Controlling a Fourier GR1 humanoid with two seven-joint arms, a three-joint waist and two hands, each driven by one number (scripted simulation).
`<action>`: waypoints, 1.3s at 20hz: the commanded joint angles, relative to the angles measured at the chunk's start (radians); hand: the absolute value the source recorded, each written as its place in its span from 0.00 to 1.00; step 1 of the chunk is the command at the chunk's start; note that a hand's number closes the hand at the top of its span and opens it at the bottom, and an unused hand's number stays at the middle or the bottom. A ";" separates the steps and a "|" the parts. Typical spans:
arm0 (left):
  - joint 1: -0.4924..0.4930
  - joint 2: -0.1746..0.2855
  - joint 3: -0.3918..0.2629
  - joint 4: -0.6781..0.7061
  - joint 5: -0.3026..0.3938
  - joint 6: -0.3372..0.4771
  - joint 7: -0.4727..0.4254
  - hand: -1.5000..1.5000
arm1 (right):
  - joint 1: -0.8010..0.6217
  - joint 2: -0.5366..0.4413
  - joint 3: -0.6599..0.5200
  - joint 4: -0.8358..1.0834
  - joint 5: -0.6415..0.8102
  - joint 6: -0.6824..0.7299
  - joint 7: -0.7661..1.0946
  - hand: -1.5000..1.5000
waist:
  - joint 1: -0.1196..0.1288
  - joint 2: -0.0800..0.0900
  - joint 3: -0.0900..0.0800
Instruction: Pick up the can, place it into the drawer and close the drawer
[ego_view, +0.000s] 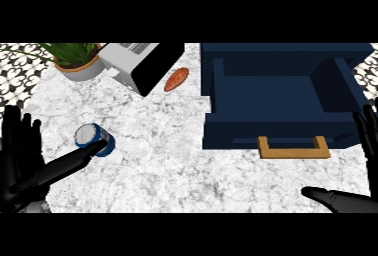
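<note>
A blue can (94, 138) with a silver top lies on the marble counter (162, 165) at the left. My left hand (21, 152) is open beside it with fingers pointing up, and its thumb (74, 160) stretches out in front of the can's near side. The navy drawer (277, 95) stands open at the right, showing nothing inside, with a wooden handle (293, 149) on its front. At the right edge my right hand (365, 132) is open, fingers up just right of the drawer front, and its thumb (336, 197) lies low near the counter's front.
A silver and black toaster (140, 62) sits at the back, with a potted plant (77, 62) to its left. An orange-brown oval food item (176, 79) lies between the toaster and the drawer. Patterned floor shows past the counter's left edge.
</note>
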 joint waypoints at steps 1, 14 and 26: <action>-0.044 -0.005 -0.012 0.136 -0.020 0.072 -0.038 0.00 | 0.082 0.001 -0.048 0.005 -0.063 0.054 -0.080 0.00 | -0.005 0.000 0.000; -0.039 -0.006 0.012 0.455 0.140 0.112 -0.358 0.00 | 0.103 -0.001 -0.095 -0.019 -0.076 0.082 -0.081 0.00 | -0.003 0.000 0.000; -0.091 0.024 0.151 0.806 0.341 0.029 -0.673 0.00 | 0.058 -0.027 -0.123 -0.143 -0.100 0.082 0.079 0.00 | -0.001 0.001 -0.001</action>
